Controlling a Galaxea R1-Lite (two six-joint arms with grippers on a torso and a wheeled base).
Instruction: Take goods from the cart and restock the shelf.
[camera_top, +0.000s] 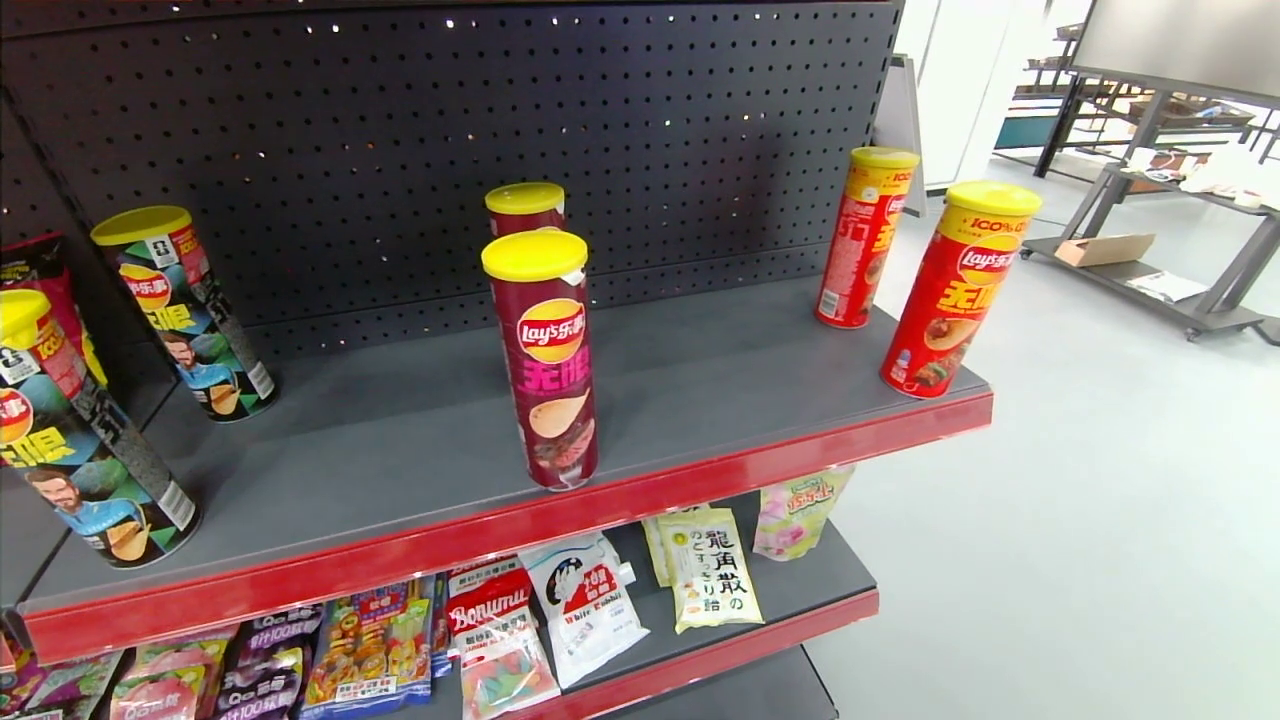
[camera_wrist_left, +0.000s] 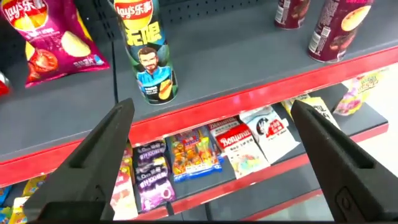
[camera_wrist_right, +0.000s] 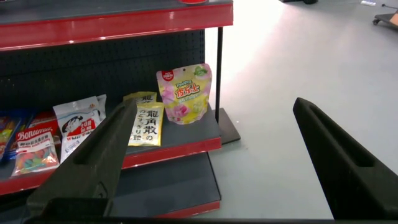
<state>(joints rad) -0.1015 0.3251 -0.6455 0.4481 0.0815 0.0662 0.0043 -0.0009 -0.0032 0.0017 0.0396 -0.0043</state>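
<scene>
Our left gripper (camera_wrist_left: 211, 104) and right gripper (camera_wrist_right: 214, 102) stand spread wide, empty, before the grey red-edged metal shelf (camera_top: 400, 440).

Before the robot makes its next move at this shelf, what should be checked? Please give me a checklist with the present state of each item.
1. Left gripper open and holding nothing: ok.
2. Right gripper open and holding nothing: ok.
3. Free room on the upper shelf between the front maroon can and the front red can: ok.
4. Those two cans stand upright, apart from each other: ok.
5. Where the cart stands: cannot tell.
</scene>
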